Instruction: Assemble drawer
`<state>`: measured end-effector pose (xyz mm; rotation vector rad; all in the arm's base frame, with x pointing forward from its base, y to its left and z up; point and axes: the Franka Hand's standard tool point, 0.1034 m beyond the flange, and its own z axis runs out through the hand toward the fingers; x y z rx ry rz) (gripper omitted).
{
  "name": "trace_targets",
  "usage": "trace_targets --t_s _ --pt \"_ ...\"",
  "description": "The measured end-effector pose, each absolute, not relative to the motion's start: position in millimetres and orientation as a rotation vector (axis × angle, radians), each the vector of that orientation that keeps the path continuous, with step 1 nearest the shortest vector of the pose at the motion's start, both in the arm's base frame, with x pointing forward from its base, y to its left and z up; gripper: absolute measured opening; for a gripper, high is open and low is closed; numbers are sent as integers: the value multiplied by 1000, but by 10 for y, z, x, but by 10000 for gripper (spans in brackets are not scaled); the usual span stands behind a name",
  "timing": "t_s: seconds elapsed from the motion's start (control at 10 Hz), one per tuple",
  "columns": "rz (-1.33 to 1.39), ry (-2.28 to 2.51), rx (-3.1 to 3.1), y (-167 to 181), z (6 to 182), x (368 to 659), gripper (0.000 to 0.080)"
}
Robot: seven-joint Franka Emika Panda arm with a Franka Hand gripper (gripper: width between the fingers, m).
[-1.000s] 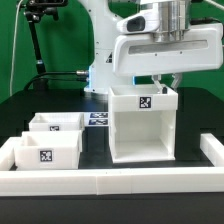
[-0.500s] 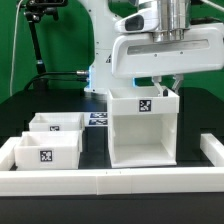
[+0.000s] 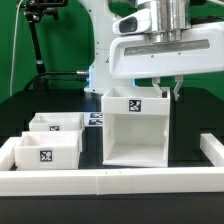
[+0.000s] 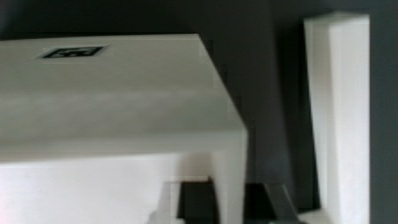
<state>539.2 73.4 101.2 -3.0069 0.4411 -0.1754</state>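
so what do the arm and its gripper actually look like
The arm is glossy white with rounded links, a dark grey joint cap and a blue light near its base. The gripper has a wide, boxy white housing under a silver cylinder, with short light grey fingers.

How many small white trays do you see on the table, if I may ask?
2. Both sit to the exterior view's left of the casing: front tray nearest the camera, back tray just behind it. The casing could hide another.
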Motion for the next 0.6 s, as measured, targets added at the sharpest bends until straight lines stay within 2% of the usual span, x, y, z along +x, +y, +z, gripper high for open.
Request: trace_targets --t_s 0.2,0.6 --pt "-223 524 -2974 745 1031 5532 38" --pt "-219 808 -2877 768 1067 5560 39"
